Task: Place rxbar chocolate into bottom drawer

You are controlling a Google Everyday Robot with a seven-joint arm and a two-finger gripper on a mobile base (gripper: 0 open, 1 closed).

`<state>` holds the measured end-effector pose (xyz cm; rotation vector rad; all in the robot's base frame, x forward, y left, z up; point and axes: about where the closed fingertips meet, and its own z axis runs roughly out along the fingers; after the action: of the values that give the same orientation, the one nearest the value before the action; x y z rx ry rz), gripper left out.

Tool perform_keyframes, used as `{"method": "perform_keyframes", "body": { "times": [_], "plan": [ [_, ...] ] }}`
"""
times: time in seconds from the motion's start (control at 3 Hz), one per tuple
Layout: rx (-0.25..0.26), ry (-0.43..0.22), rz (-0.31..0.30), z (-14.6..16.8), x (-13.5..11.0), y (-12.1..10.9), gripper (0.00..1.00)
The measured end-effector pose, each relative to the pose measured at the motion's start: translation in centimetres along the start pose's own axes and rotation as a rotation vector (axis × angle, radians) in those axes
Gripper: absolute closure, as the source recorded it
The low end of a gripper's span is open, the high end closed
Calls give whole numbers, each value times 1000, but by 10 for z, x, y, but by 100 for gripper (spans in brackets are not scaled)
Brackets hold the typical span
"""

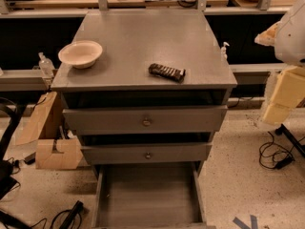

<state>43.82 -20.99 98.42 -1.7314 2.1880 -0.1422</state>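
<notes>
The rxbar chocolate (166, 72), a dark flat bar, lies on the grey cabinet top (143, 37), right of centre near the front edge. The bottom drawer (148, 194) is pulled out, and its plain grey floor shows with nothing on it. My arm and gripper (285, 92) show as white and cream parts at the right edge of the view, off to the right of the cabinet and well away from the bar. Nothing shows in the gripper.
A cream bowl (80, 53) sits on the cabinet top at the left. The two upper drawers (145, 122) with round knobs are pushed nearly in. A cardboard box (57, 152) and cables lie on the floor at the left, and more cables (279, 159) at the right.
</notes>
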Motion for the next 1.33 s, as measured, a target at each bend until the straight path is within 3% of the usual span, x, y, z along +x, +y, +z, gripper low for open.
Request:
{"method": "perform_keyframes", "body": {
  "times": [0.33,0.67,1.0,1.33],
  "plan": [
    [29,-46,-13,7,-14,-29,0],
    [77,-118,-2,27,-39,-90,0],
    [99,-168,35,42,-53,-126,0],
    [105,-259,85,64,-73,-144,0]
  ]
}}
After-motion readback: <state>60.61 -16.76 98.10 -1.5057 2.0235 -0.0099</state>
